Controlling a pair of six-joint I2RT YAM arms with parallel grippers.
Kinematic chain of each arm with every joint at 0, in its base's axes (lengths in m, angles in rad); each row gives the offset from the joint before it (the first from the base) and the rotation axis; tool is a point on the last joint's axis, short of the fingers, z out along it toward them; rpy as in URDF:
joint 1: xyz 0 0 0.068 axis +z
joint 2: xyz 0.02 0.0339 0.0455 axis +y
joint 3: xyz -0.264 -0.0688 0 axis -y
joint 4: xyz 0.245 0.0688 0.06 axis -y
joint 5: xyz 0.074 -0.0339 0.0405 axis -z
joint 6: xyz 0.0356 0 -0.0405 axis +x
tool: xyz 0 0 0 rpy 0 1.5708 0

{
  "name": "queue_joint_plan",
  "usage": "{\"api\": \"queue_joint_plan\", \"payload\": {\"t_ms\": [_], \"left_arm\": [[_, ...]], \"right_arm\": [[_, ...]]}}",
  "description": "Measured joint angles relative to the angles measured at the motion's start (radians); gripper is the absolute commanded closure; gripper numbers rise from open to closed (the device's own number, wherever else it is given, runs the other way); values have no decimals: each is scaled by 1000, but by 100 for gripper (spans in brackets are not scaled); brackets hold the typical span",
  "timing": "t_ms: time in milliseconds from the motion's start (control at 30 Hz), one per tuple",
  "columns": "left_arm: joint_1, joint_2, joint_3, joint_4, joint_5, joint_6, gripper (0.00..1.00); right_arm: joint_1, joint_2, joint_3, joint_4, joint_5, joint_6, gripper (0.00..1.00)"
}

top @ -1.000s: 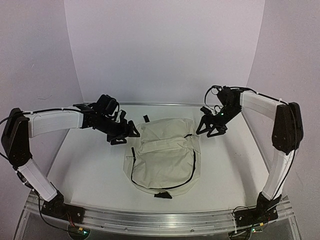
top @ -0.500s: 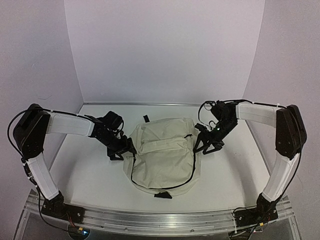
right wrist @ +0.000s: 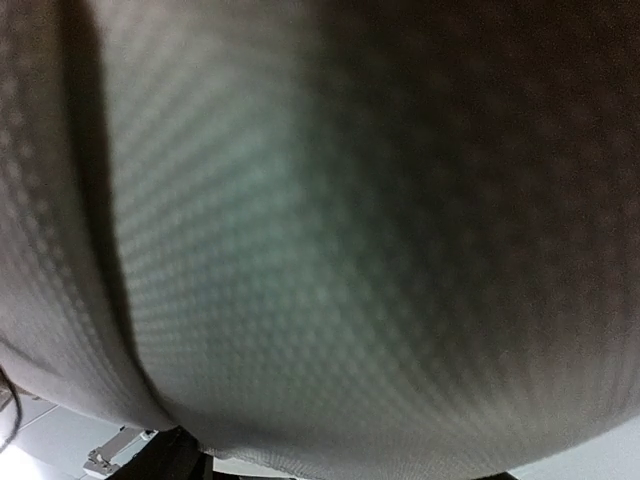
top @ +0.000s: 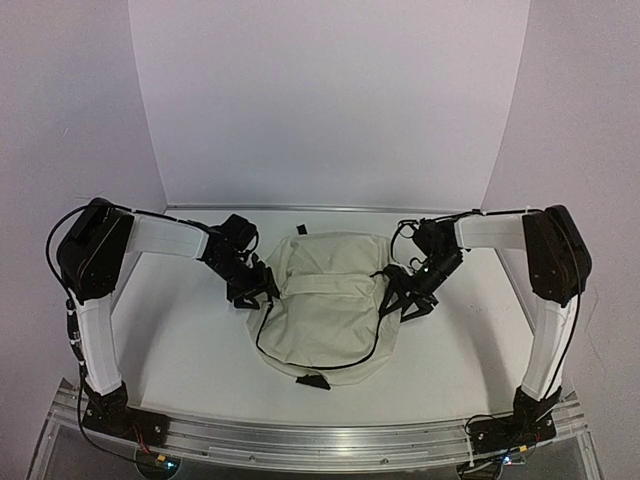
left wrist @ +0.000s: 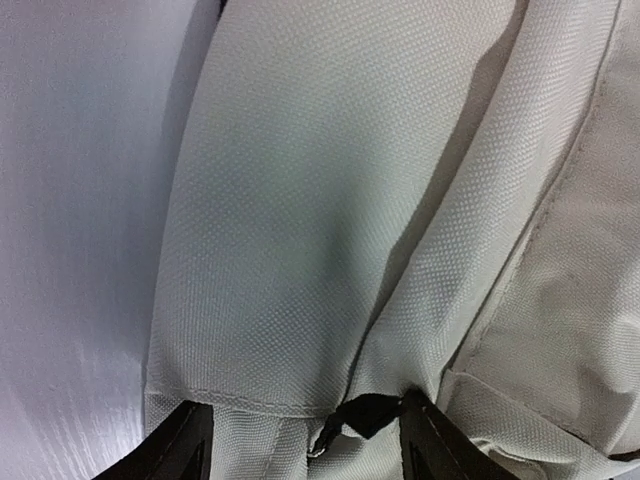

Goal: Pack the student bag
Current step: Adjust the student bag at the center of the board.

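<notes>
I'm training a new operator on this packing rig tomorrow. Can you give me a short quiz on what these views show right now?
1. True or false: the student bag lies on the table with the left pincer at one side edge and the right pincer at the other.
2. What fills almost the whole right wrist view? A) cream bag fabric B) bare table C) a notebook
3. Fill in: in the left wrist view, the small tab at the seam between the fingers is ____ in colour.
Key: 1 true; 2 A; 3 black.
</notes>
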Motion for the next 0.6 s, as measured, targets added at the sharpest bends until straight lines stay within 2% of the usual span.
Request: {"api": "queue_joint_plan", "payload": {"t_ms": [233,300,333,400,600], "left_arm": [[37,-21,23,-11,6,28,15],[37,-47,31,-38,6,43,4],[38,-64,42,-61,4,44,1],[43,-100,71,-104,1,61,0],[130,-217,202,-221,-6,107,0]], "right_arm": [[-10,7,74,12,59,-11,17],[-26,-5,81,10,84,-36,11],[-38,-19,82,5,98,-51,8],[-61,-54,85,-7,124,-75,2],[-115,-231,152,-55,212,-130,2]]}}
